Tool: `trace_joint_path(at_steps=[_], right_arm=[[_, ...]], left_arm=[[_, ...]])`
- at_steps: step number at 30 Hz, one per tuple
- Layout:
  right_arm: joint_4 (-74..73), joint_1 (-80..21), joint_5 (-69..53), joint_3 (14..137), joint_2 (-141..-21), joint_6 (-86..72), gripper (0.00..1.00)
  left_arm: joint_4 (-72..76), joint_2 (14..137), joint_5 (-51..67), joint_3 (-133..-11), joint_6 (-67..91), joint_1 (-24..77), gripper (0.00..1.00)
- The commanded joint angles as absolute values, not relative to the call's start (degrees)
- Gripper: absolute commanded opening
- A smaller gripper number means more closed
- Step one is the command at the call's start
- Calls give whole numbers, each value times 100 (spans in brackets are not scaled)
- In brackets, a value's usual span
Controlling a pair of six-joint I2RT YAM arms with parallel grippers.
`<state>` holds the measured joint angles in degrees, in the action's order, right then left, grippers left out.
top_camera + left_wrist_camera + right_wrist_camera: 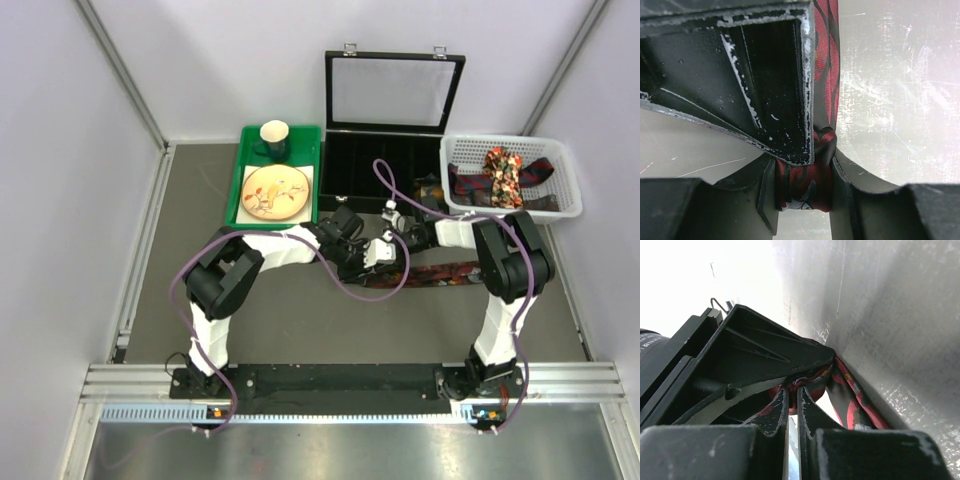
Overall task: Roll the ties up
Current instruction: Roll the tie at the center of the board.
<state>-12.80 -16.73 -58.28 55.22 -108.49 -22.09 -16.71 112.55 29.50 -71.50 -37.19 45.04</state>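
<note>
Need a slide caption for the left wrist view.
Left gripper pinching the rolled end of a dark red patterned tie.

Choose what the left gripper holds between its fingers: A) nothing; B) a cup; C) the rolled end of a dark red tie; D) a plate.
C: in the left wrist view the left gripper is shut on a rolled part of the dark red tie.
</note>
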Motion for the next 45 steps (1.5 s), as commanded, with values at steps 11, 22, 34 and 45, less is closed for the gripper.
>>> trace_joint_path(at_steps=[11,22,34,45], right_arm=[[-2241,-1547,-4237,5590,-11224,-1169,0],[-2549,-1538,-3296,5739,-11109,-1125,0],[-2584,-1547,-3760,5801,-11127,-1037,0],[-2962,-1082,-4990,6003,-10592,-914,29]], left_arm=[[130,11118,4719,-5925,-2787,3612,71],[3415,11505,5388,-5212,-1539,3788,75],[3264,11893,4572,-5370,-1352,4060,34],[-632,11452,3165,-5967,-3339,4192,25]])
